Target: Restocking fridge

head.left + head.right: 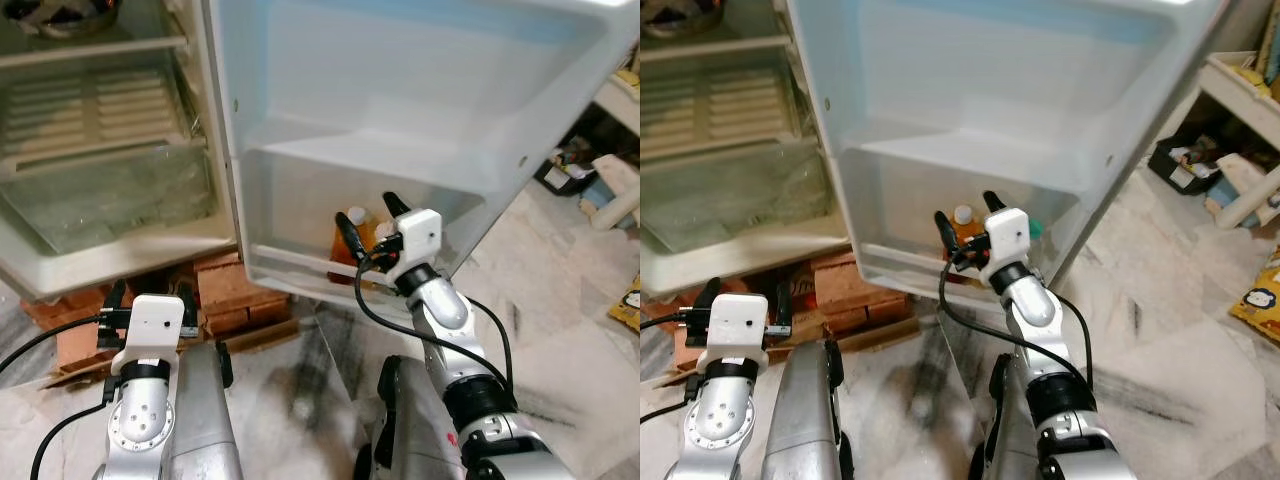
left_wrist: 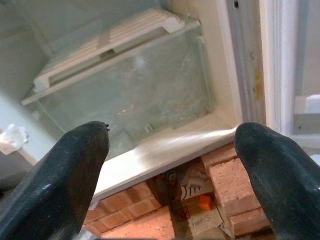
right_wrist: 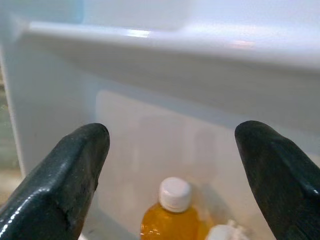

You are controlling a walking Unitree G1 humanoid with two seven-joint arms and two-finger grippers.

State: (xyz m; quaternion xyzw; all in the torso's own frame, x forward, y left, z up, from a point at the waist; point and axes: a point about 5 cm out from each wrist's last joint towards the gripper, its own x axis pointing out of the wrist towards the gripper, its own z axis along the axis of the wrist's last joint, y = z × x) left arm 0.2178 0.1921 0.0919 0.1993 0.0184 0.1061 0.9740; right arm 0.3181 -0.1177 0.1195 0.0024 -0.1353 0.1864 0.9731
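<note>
An open fridge (image 1: 110, 150) fills the upper frame. At centre, the right gripper (image 1: 368, 222), jaws wide and empty, hovers above the orange bottle (image 3: 172, 212) in the door shelf (image 1: 290, 262); placement looks finished, so withdrawing seems next. The left gripper (image 2: 172, 150), jaws open and empty, idles at lower left.

**Silver arms, white wrist blocks, black fingers**

Both arms are silver metal with rounded, jointed segments and black collars between sections. Each wrist carries a white boxy housing with a small dark dot on its face. The right tool (image 1: 368, 222) and the left tool (image 1: 147, 298) each have two long, glossy black fingers (image 3: 65, 180) with rounded tips. Thin black cables loop from the wrist housings down along the forearms
</note>
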